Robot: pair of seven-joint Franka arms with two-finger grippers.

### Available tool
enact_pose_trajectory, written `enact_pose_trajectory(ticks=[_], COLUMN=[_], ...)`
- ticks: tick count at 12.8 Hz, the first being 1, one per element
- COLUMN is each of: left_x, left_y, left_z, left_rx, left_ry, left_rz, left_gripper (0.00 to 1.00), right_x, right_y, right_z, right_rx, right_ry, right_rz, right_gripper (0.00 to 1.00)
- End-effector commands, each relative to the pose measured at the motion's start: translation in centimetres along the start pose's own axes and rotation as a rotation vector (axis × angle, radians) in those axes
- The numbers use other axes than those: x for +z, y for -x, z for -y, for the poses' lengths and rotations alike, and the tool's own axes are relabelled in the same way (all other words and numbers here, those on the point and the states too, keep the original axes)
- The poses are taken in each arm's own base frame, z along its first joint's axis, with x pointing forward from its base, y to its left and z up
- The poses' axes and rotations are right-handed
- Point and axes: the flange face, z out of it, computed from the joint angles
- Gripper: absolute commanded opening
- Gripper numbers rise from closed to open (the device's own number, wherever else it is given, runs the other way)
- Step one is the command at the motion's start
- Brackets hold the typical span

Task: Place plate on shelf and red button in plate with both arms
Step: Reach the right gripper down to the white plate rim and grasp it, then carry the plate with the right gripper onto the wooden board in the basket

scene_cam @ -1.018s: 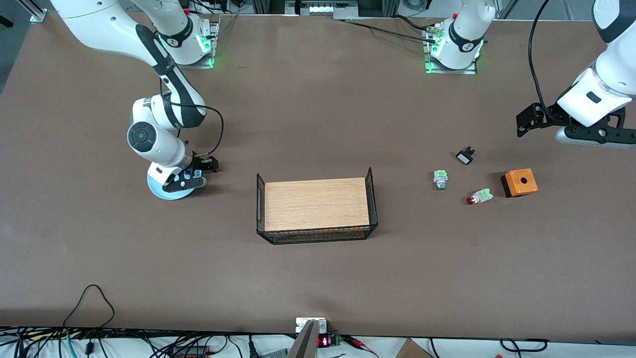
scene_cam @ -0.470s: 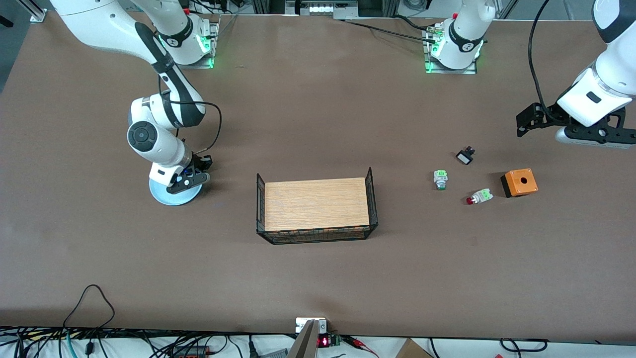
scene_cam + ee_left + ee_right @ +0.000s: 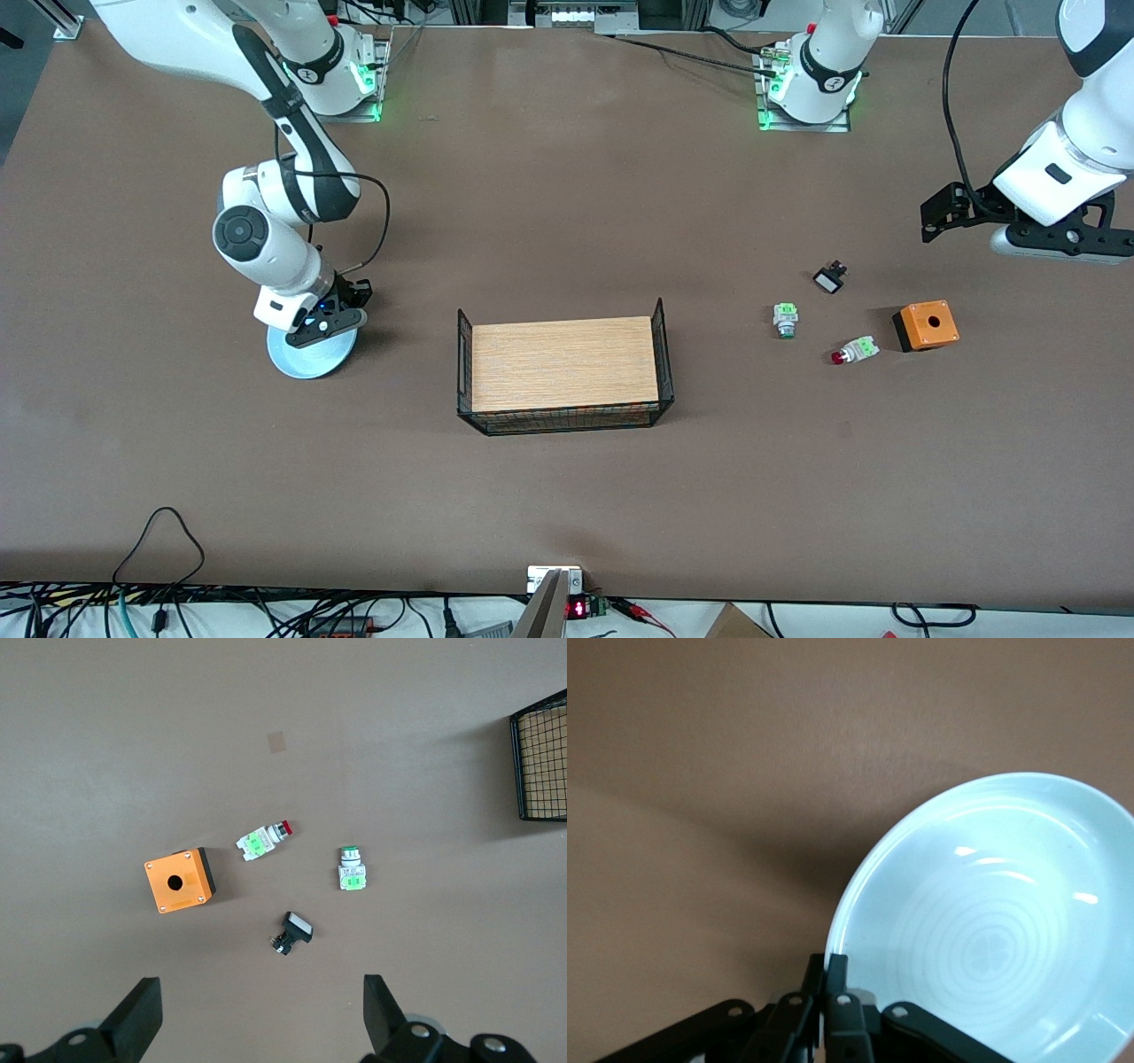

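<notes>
The pale blue plate [image 3: 307,356] is at the right arm's end of the table, tilted, with my right gripper [image 3: 330,321] shut on its rim. In the right wrist view the plate [image 3: 992,930] fills the lower right and the right gripper [image 3: 835,967] pinches its edge. The red button [image 3: 853,352] lies on its side toward the left arm's end, beside the orange box [image 3: 927,325]. My left gripper [image 3: 1054,244] hangs open above the table, apart from the red button [image 3: 264,840] seen in the left wrist view. Its dark fingers [image 3: 137,1019] stand wide with nothing between them.
A wire basket with a wooden floor [image 3: 563,363] stands mid-table. A green-capped switch [image 3: 785,319] and a small black switch [image 3: 830,279] lie near the red button. The same things show as the orange box [image 3: 179,881], green-capped switch [image 3: 351,870], black switch [image 3: 292,932] and basket [image 3: 542,762].
My right gripper has closed on the plate's rim and lifted that edge, tilting the plate. The right arm shifted slightly upward. The left arm has not moved.
</notes>
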Motion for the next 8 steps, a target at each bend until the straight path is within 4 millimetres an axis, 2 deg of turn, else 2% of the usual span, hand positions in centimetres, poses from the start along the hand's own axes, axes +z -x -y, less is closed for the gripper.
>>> enact_pose_trajectory(ticks=[1,2,3,8], left_x=[-0.8,-0.6,-0.9,-1.7], left_y=[0.1,0.1,0.0,0.7], left_z=[-0.8,-1.7,-2.7,-2.9], left_rx=[0.011,0.025,0.042,0.051], left_ry=[0.016,0.016,0.011,0.004], left_rz=[0.008,0.018,0.015,0.052], left_gripper=[1.0,1.0,1.0,1.0], right_x=[-3.6,-5.2,-6.8,-12.5], right_y=[-0.3,-0.6,-1.1,-3.0], right_z=[0.5,0.8,1.9,7.0], right_rx=[-0.039,-0.046,-0.07,-0.163], right_ry=[0.022,0.029,0.034,0.036], right_rz=[-0.046,-0.074,-0.103,-0.213], right_gripper=[0.0,0.0,0.0,0.0])
